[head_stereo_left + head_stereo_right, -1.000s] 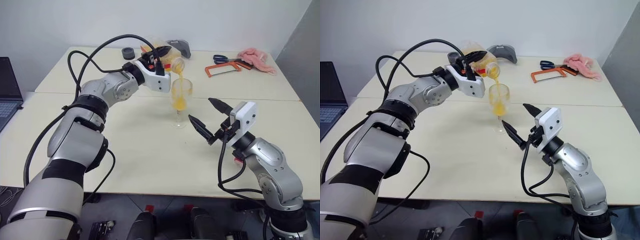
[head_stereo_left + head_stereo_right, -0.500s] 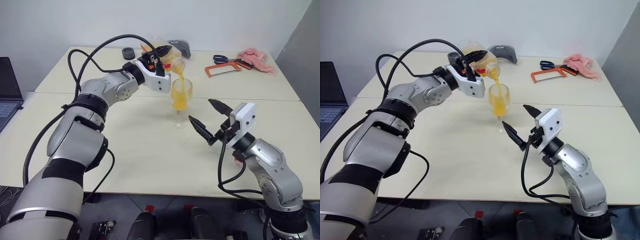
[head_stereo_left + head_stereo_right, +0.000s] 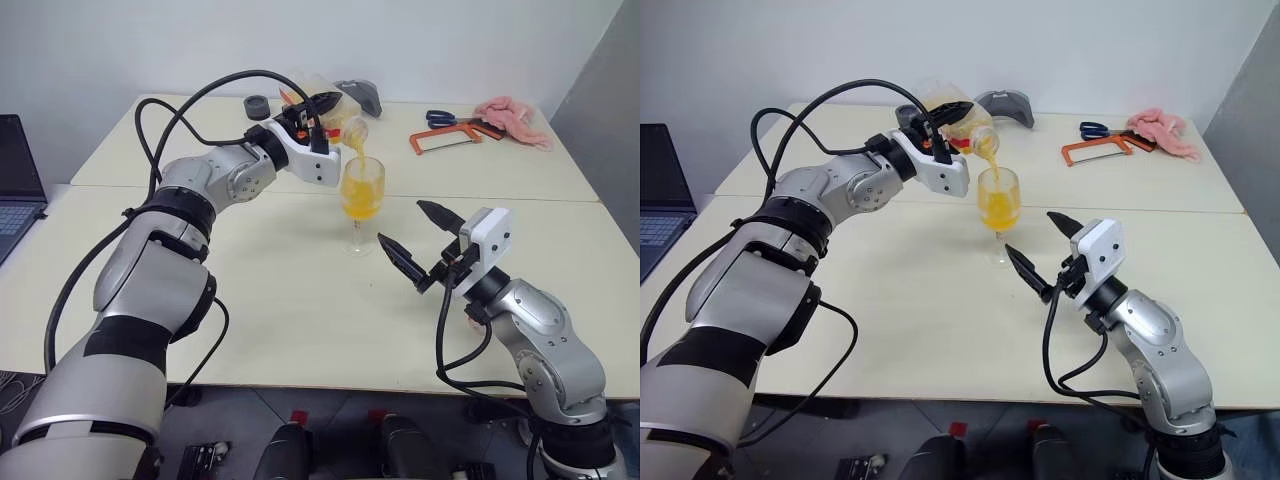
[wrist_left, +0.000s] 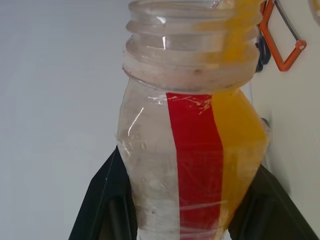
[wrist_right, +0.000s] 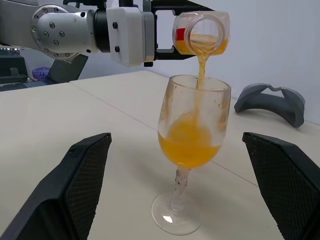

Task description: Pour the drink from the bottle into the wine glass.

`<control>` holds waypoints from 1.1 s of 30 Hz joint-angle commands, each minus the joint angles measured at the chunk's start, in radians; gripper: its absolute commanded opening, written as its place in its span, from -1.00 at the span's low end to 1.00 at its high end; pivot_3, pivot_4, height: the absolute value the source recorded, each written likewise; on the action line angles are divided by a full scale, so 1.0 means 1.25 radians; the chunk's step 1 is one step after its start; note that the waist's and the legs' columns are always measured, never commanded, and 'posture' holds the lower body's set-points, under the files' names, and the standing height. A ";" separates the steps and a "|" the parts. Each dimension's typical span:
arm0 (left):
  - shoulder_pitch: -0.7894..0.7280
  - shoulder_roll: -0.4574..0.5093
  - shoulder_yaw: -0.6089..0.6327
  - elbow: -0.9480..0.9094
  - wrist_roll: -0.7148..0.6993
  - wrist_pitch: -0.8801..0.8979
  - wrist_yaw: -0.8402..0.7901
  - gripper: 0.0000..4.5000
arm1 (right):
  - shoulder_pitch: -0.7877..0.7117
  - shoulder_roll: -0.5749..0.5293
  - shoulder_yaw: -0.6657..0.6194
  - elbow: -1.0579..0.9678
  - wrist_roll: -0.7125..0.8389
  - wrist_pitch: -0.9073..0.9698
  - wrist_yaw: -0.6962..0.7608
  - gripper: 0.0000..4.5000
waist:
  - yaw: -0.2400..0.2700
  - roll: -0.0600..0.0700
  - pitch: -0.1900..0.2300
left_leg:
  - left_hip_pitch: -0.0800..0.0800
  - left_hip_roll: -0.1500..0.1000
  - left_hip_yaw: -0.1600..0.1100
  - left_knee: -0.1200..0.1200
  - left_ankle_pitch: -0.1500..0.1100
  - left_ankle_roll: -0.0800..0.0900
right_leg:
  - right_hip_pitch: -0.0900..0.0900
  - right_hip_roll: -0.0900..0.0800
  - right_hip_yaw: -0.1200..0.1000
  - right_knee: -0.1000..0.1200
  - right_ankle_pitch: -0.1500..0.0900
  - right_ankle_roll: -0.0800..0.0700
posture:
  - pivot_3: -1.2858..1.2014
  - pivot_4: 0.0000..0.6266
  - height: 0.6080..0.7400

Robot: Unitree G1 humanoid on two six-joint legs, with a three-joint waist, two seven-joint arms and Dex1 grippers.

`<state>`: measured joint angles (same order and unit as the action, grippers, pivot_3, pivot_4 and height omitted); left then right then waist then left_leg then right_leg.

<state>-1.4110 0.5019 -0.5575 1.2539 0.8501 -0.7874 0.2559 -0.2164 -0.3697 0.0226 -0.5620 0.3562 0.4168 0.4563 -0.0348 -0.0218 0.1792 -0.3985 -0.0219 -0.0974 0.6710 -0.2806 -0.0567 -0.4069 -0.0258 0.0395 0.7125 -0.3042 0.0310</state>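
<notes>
The left gripper (image 3: 318, 108) clamps the light, pliable bottle (image 3: 322, 103) mid-body; avoid squeezing. The wine glass (image 3: 361, 205), mid-table (image 3: 250, 300), is fragile and top-heavy. The right gripper (image 3: 418, 243) stands released.

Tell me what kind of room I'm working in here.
Probably a lab or workshop, not a kitchen: plain pale tables against a bare wall, a hacksaw and scissors lying at the back, and a laptop to the side.
</notes>
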 commanded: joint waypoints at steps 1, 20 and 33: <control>-0.042 0.007 0.001 -0.009 -0.001 0.005 0.023 -0.23 | -0.002 0.003 -0.006 -0.024 0.010 -0.009 0.000 1.00 | 0.000 0.000 0.000 | 0.000 0.000 0.000 0.000 0.000 0.000 | 0.000 0.000 0.000 0.000 0.000 0.000 | 0.03 -0.52 1.00; -0.045 0.007 -0.002 -0.007 0.008 0.008 0.040 -0.23 | 0.001 0.006 0.002 -0.026 0.009 -0.010 0.000 1.00 | 0.000 0.000 0.000 | 0.000 0.000 0.000 0.001 0.000 0.000 | 0.000 0.000 0.000 0.000 0.000 0.000 | 0.03 -0.52 1.00; -0.046 0.001 0.001 -0.004 0.002 0.011 0.035 -0.23 | 0.000 0.004 -0.001 -0.024 0.008 -0.011 0.001 1.00 | 0.000 0.000 0.000 | -0.001 0.000 0.000 0.003 0.000 0.000 | 0.000 0.000 0.000 0.001 0.000 0.000 | 0.03 -0.52 1.00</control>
<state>-1.4208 0.5011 -0.5634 1.2603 0.8666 -0.7740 0.2866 -0.2128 -0.3681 0.0252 -0.5620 0.3561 0.4169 0.4563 -0.0347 -0.0218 0.1792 -0.3995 -0.0221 -0.0975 0.6751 -0.2808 -0.0564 -0.4069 -0.0258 0.0395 0.7143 -0.3042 0.0311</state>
